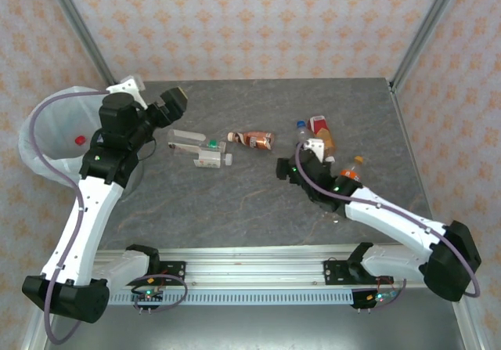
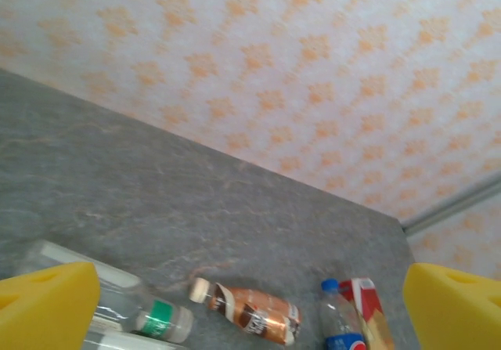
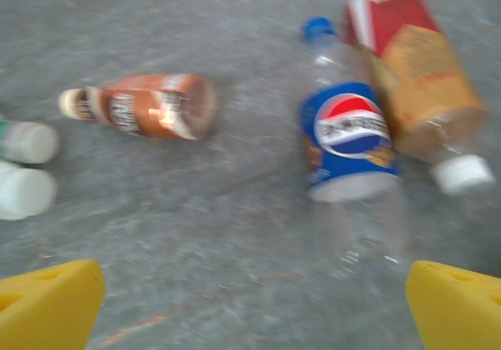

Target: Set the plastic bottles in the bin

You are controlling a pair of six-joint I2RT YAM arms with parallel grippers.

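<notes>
The left claw point(image 2: 250, 311) is held wide apart and empty, with the round bin lined with a white plastic bag point(image 1: 33, 135) behind it. The right claw point(image 3: 250, 307) is spread apart too, and a clear plastic bottle with a blue label point(image 3: 348, 142) is laid just ahead of it.

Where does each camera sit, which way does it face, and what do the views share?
Top external: above and behind the robot, looking down on the grey table; left arm, right arm and, at left, the bin show.
Left wrist: on the left arm, facing across the table toward the patterned wall; left end effector open, yellow fingers at bottom corners.
Right wrist: low over the table, aimed at the Pepsi bottle; right end effector open likewise.
Shared: all three see the brown bottle and the Pepsi bottle.
</notes>
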